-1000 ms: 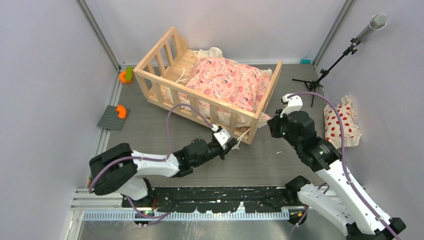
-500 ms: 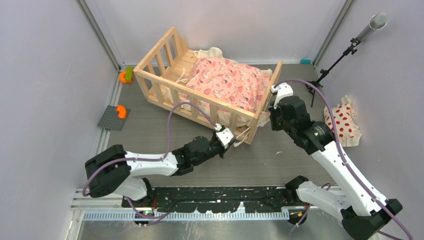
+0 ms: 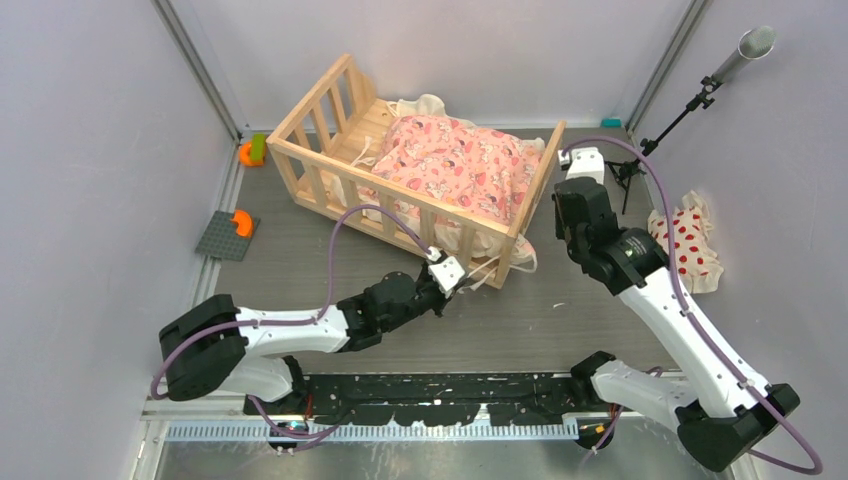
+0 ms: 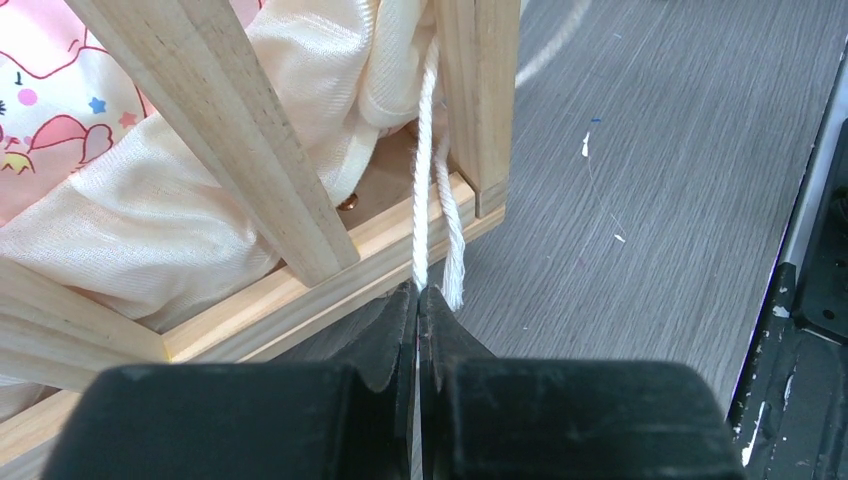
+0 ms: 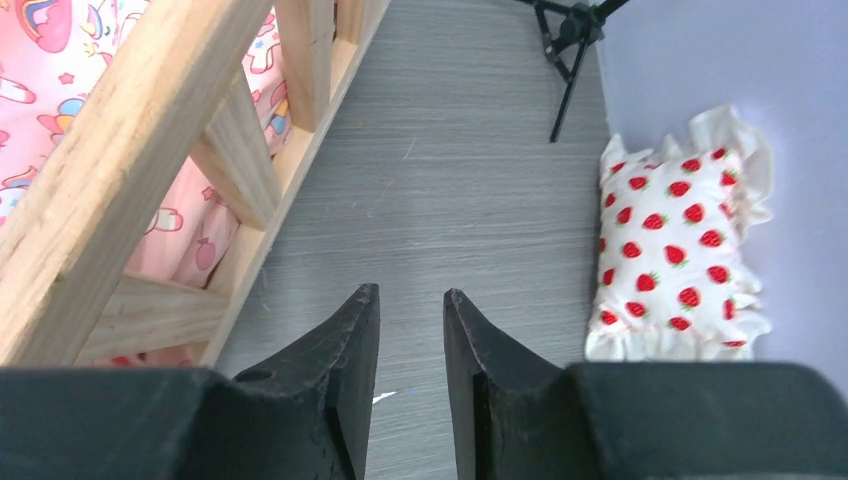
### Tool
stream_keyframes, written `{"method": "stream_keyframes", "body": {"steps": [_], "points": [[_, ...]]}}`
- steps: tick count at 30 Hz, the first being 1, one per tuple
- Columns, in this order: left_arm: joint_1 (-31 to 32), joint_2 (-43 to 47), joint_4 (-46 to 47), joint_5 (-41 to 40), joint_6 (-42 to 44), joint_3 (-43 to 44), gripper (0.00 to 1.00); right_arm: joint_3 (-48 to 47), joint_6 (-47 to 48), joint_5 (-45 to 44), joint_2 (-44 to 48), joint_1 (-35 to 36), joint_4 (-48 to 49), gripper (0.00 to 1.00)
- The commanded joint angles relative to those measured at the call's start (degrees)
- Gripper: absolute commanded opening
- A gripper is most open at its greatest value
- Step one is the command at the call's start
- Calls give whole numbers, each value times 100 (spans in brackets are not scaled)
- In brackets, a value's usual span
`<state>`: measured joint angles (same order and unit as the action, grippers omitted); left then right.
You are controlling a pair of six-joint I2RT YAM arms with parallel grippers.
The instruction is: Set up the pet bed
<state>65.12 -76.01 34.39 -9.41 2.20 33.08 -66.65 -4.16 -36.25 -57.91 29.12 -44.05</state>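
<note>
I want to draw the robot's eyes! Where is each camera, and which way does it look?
Top: high behind the robot, looking down at the pet bed; left arm and right arm show.
Left wrist: on the left arm, facing the bed's corner; left gripper pinches a white tie.
Right wrist: looking down at the table; right gripper open, empty.
Top and right wrist share the red-dotted pillow.

My top camera looks down from above and behind the rig. Both wrist cameras peer close at the pet bed (image 3: 400,189) rails, which it also covers.
</note>
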Motion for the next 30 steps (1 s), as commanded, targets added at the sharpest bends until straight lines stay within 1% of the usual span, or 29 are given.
{"method": "stream_keyframes", "body": {"steps": [1, 5, 8, 10, 12, 14, 15, 17, 19, 25, 29, 30], "points": [[-31, 132, -37, 79, 78, 44, 0, 112, -1354, 379, 426, -12, -331, 36], [-34, 70, -17, 135, 50, 78, 0, 143, -2210, 1282, 983, -6, -1011, 40], [-31, 29, 26, 142, 52, 88, 0, 86, -2528, 1722, 1505, -7, -1424, 47], [-29, 12, 54, 125, 57, 92, 0, 153, -2681, 2085, 1904, -11, -1483, 53], [-26, 6, 61, 124, 63, 102, 0, 425, -2770, 2758, 2249, -8, -1230, 56], [-28, 6, 71, 124, 61, 109, 0, 910, -2850, 3480, 2450, -11, -725, 59], [-32, 0, 82, 116, 59, 117, 0, 1249, -2846, 3802, 2476, -4, -520, 63], [-28, -2, 79, 122, 62, 129, 0, 1661, -2800, 4075, 2433, -19, -134, 64], [-26, 4, 72, 153, 49, 138, 0, 1953, -2730, 4004, 2436, -15, 199, 64], [-29, 20, 50, 201, 40, 138, 0, 2460, -2271, 3165, 2583, -4, 894, 65], [-28, 5, 59, 186, 48, 137, 0, 2802, -2101, 3049, 2579, -11, 1525, 66], [-27, 4, 60, 173, 52, 123, 0, 2930, -2079, 2982, 2583, -12, 1827, 66]]}}
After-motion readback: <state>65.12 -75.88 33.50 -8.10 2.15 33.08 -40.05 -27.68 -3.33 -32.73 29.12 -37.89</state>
